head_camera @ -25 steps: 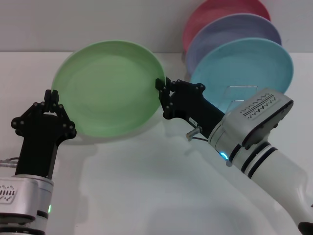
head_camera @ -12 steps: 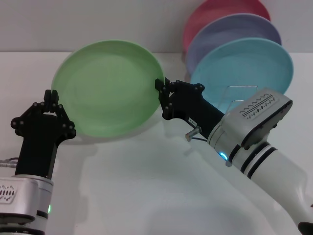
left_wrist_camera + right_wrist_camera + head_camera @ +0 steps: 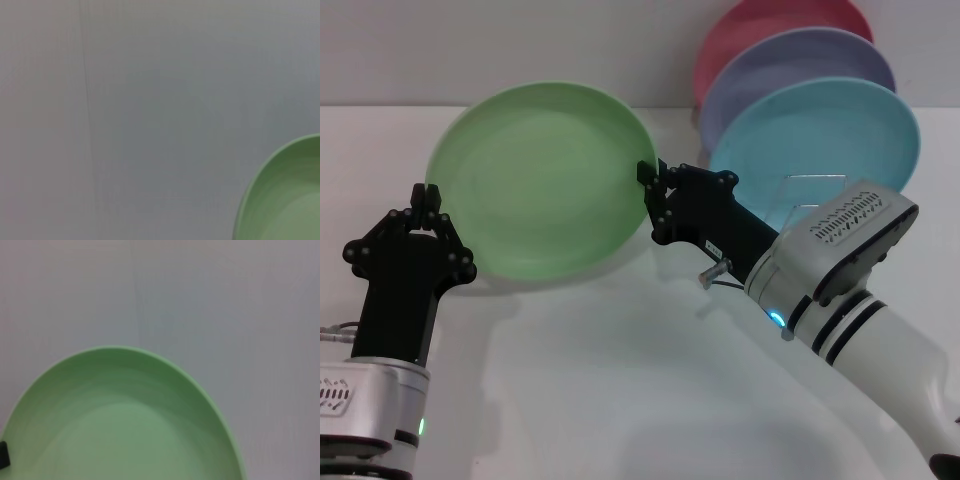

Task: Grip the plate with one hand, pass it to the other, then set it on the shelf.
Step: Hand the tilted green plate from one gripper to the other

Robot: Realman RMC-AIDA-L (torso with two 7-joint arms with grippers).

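Right gripper [image 3: 647, 180]: clamped on the right edge of the green plate [image 3: 540, 180], one black finger visible over the rim, jaws narrowed to the thickness of the lip. Left gripper [image 3: 423, 195]: at the opposite, left edge of the plate, fingertips just at the rim; whether pinching or merely touching, impossible to tell from the head view, and no fingers visible in the left wrist view.

Plate held up off the white table [image 3: 620, 400], tilted with its face toward the head camera, spanning the gap between both grippers. Behind and to the right: wire rack [image 3: 810, 190], with the light-blue plate [image 3: 830, 130], the lavender plate [image 3: 790, 70] and a pink plate [image 3: 770, 25] standing upright in it.

Probably light and stiff, being thin matte plastic, so little sag from a one-sided hold. Smooth rim, hence some risk of swivelling or slipping in a narrow pinch. Not fragile, likely to bounce rather than break. Best hold: across the raised rim, fingers either side of the lip, well apart from the other gripper's spot.
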